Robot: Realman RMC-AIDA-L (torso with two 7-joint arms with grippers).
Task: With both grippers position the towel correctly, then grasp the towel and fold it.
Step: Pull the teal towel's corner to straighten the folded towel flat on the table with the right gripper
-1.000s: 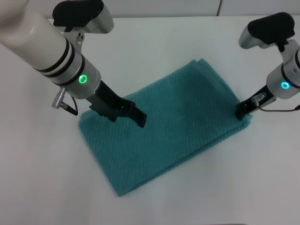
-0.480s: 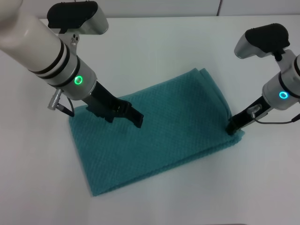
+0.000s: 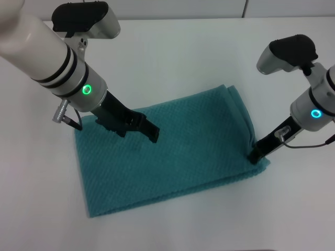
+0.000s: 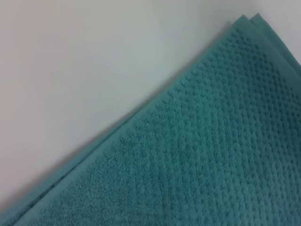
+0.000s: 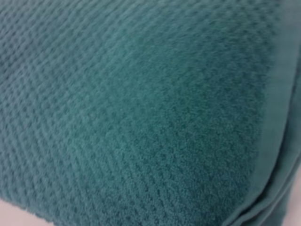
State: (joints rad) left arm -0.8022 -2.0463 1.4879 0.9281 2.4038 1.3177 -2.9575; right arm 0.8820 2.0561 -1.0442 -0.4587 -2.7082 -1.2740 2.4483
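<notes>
- On the white tabletop (image 3: 172,47) we see the towel (image 3: 172,157) lying flat and already doubled into layers, its long side running aslant from near-left to far-right in the head view.
- We judge the step in hand to be the positioning one: both arms are at the cloth, one at each end, and the towel does not yet sit square to us.
- Our left end effector (image 3: 141,127), on the arm with the green ring, hovers over the towel's upper face near its far-left end; its fingers are wide apart.
- Our right end effector (image 3: 255,156), below the cyan ring, meets the towel at its right short edge, where the cloth puckers a little; the tips are too small and dark for us to say whether they are clamped on the hem or only pressing it.
- From the left wrist view we see a layered hem and one corner against bare tabletop; the right wrist view is nearly filled by waffle weave, with a stacked hem along one side.
- Next, in our judgement, the move calls for squaring the towel, then taking a sure pinch of all the layers at two corners of one edge, so that nothing slips apart when lifted.
- Around the towel, the tabletop is plain white and smooth, which should let the cloth slide easily; a pale wall or panel edge shows at the far side, and little else of the room is in view.
</notes>
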